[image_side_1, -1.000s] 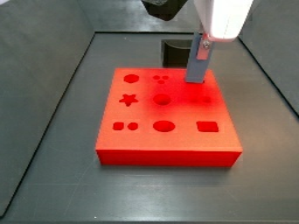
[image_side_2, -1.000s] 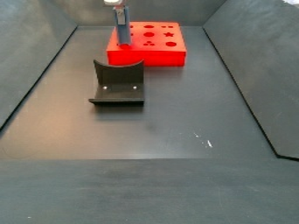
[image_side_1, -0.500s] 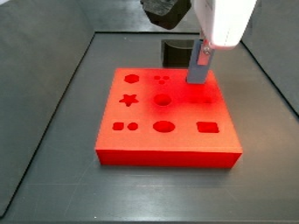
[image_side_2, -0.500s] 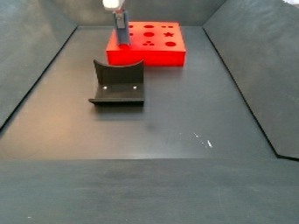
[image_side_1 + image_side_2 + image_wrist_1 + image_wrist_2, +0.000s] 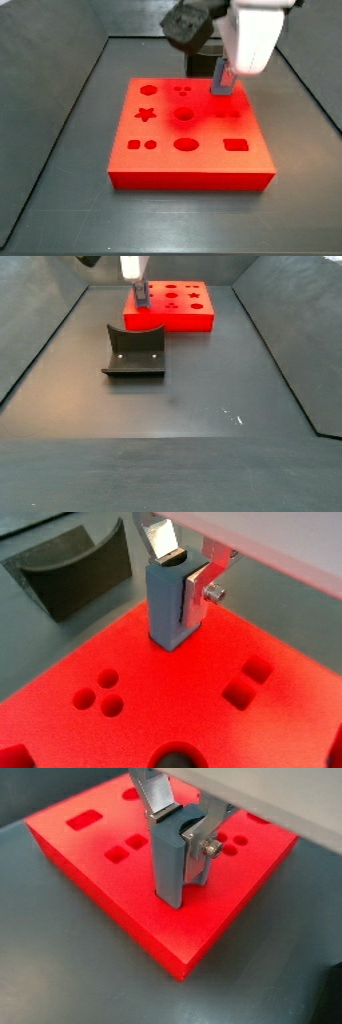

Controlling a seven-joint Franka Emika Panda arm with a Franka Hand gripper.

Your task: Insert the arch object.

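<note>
My gripper (image 5: 178, 574) is shut on the arch object (image 5: 170, 607), a slim grey-blue bar held upright between the silver fingers (image 5: 205, 836). It also shows in a wrist view (image 5: 170, 863). Its lower end meets the top of the red board (image 5: 201, 702) near one corner. In a side view the arch object (image 5: 223, 80) stands at the board's far right hole row under the white gripper (image 5: 225, 70). In a side view (image 5: 138, 294) it stands at the left end of the red board (image 5: 181, 311).
The red board (image 5: 187, 135) has several shaped holes: star, circles, squares. A dark grey block with a curved notch (image 5: 134, 351) stands on the floor in front of the board, also in a wrist view (image 5: 67, 572). Grey walls enclose the floor.
The gripper has lowered the arch object, so less of the bar shows above the red board than one second ago. The grip is unchanged.
</note>
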